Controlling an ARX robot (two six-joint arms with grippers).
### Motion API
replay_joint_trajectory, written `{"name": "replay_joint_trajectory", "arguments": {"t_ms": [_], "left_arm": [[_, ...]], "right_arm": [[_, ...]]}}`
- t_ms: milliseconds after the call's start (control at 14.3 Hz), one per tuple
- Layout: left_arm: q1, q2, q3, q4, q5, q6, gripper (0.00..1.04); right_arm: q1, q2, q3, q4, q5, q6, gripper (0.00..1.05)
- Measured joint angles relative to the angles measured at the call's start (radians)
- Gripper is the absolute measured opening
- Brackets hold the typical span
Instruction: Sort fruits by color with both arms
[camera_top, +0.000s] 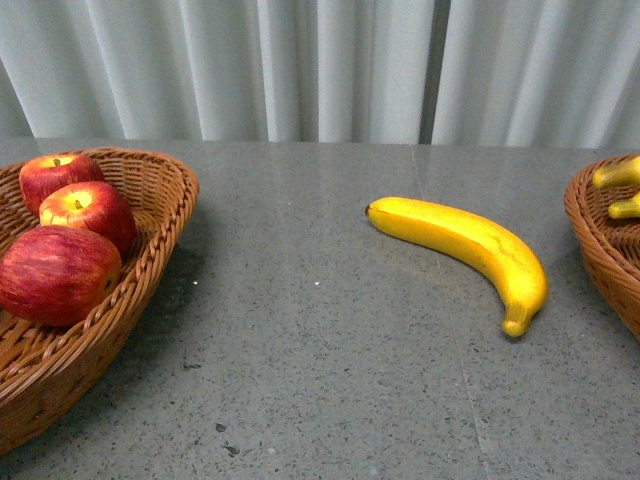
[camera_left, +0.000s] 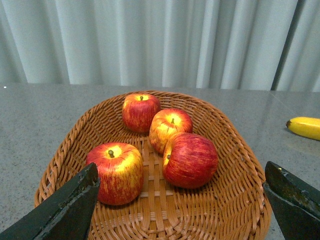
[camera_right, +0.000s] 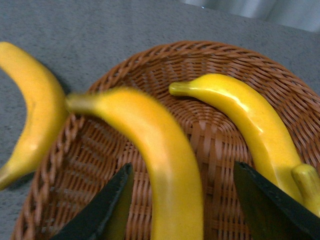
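Note:
In the front view three red apples (camera_top: 60, 272) rest in the left wicker basket (camera_top: 165, 250), and one yellow banana (camera_top: 470, 245) lies on the grey table. Neither arm shows there. The left wrist view has several apples (camera_left: 189, 159) in that basket (camera_left: 235, 150), with my left gripper (camera_left: 182, 205) open above its near end and nothing between the fingers. My right gripper (camera_right: 182, 205) is open over the right basket (camera_right: 210, 60). A blurred banana (camera_right: 165, 160) sits between its fingers (camera_right: 107, 207). Another banana (camera_right: 250, 117) lies in the basket.
The right basket (camera_top: 600, 245) shows at the front view's right edge with two banana ends (camera_top: 620, 175) poking above its rim. The table banana (camera_right: 32, 115) lies just outside that basket. A pleated grey curtain (camera_top: 320, 70) closes off the back of the table.

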Motion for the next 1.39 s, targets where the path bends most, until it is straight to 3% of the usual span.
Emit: {"name": "replay_joint_trajectory", "arguments": {"t_ms": [279, 488, 627, 697, 767, 1394], "left_arm": [[0.0, 0.0, 0.0, 0.0, 0.0, 0.0, 0.98], [0.0, 0.0, 0.0, 0.0, 0.0, 0.0, 0.98], [0.0, 0.0, 0.0, 0.0, 0.0, 0.0, 0.98], [0.0, 0.0, 0.0, 0.0, 0.0, 0.0, 0.98], [0.0, 0.0, 0.0, 0.0, 0.0, 0.0, 0.98], [0.0, 0.0, 0.0, 0.0, 0.0, 0.0, 0.98]], "right_arm": [[0.179, -0.013, 0.096, 0.029, 0.052, 0.03, 1.0], [0.382, 0.121, 0.216, 0.064, 0.13, 0.109, 0.98], [0.59, 0.347, 0.39, 0.058, 0.161, 0.144, 0.98], [0.604, 0.505, 0.55, -0.01, 0.141, 0.145, 0.98], [0.564, 0.598, 0.629, -0.102, 0.117, 0.12, 0.98], [0.422, 0.643, 0.686, -0.29, 0.053, 0.002, 0.98]]}}
